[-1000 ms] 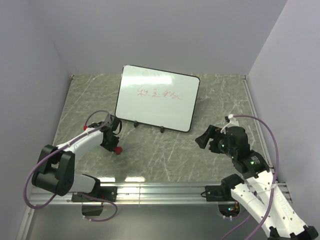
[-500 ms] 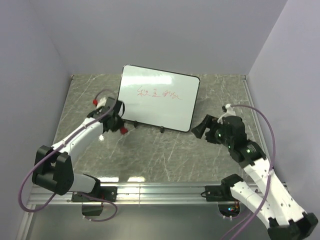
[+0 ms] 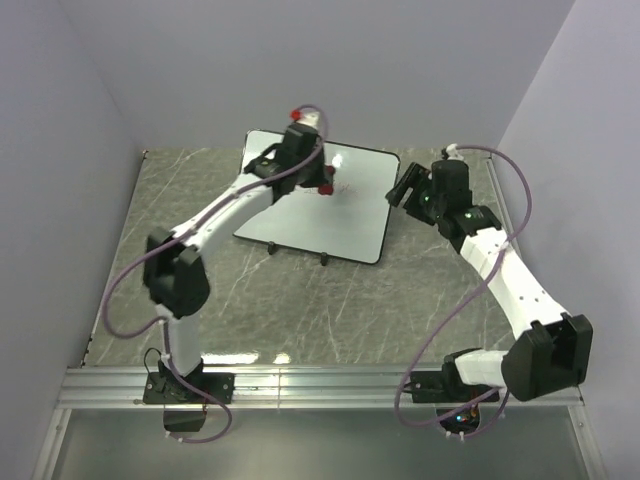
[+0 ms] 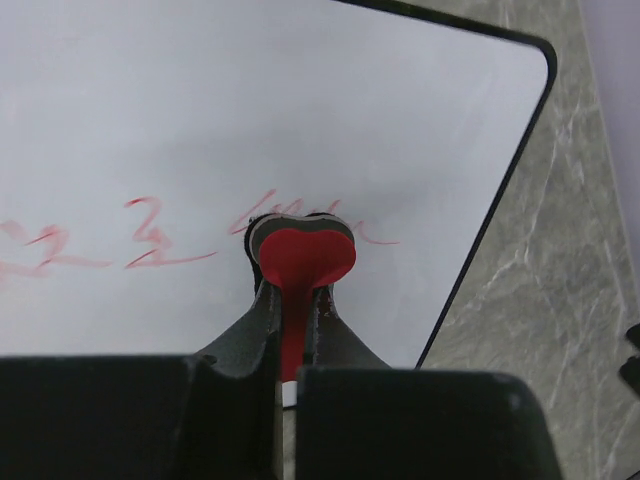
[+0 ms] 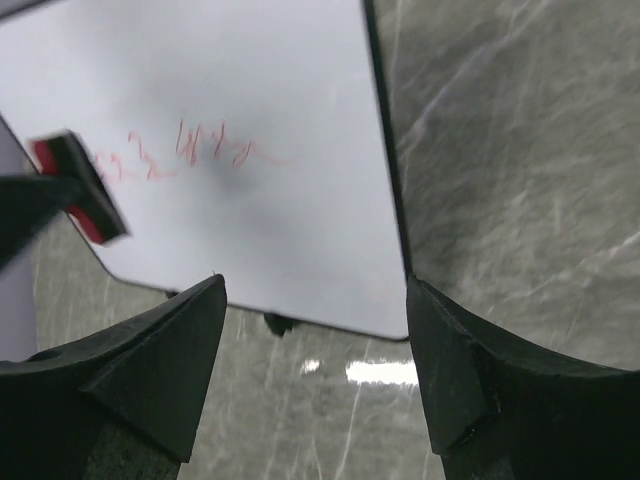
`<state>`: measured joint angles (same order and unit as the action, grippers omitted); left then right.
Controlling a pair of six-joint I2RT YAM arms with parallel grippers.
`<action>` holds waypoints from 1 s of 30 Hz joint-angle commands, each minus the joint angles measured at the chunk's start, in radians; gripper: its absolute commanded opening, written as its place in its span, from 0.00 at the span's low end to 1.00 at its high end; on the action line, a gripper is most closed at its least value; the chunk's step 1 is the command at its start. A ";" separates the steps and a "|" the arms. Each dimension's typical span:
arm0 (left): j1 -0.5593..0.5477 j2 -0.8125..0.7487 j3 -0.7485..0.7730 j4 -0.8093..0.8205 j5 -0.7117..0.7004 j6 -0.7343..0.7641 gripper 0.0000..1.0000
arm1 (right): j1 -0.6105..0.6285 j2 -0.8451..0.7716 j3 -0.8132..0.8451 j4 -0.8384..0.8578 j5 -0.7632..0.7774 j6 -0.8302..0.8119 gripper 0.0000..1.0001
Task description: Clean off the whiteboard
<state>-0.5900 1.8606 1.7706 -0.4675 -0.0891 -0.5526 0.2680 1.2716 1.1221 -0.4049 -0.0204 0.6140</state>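
The whiteboard (image 3: 300, 222) stands tilted on small black feet at the back of the table, with red writing (image 4: 150, 245) across its face. My left gripper (image 3: 322, 183) is shut on the thin red handle of a red-and-black eraser (image 4: 303, 255). The eraser's pad is in front of the right end of the writing. My right gripper (image 3: 401, 190) hangs open at the board's right edge. In the right wrist view the whiteboard (image 5: 260, 120) and its lower right corner show between the spread fingers (image 5: 460, 360). The eraser (image 5: 80, 190) shows at the left of that view. I cannot tell whether the right fingers touch the board.
The grey marble tabletop (image 3: 330, 300) lies in front of the board. Pale walls close in the back and both sides. A metal rail (image 3: 320, 382) with the arm bases runs along the near edge.
The left arm has lifted the eraser off the table and carried it up in front of the board's writing. The right arm has swung up to the board's right edge, its jaws slightly narrower.
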 commanded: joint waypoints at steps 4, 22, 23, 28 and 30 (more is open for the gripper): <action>-0.100 0.166 0.207 -0.027 0.071 0.079 0.00 | -0.110 0.101 0.088 0.135 -0.076 -0.016 0.78; -0.183 0.109 0.165 -0.025 0.017 0.134 0.00 | -0.220 0.466 0.298 0.347 -0.357 0.003 0.75; -0.185 0.109 0.162 -0.023 0.017 0.132 0.00 | -0.220 0.494 0.312 0.356 -0.366 0.006 0.74; -0.189 0.123 0.167 -0.029 -0.001 0.149 0.00 | -0.220 0.577 0.407 0.391 -0.461 0.050 0.71; -0.191 0.124 0.159 -0.025 -0.008 0.154 0.00 | -0.216 0.592 0.415 0.403 -0.475 0.072 0.70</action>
<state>-0.7780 2.0270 1.9347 -0.5201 -0.0761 -0.4278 0.0479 1.8561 1.4868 -0.0654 -0.4248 0.6487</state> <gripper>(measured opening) 0.060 0.702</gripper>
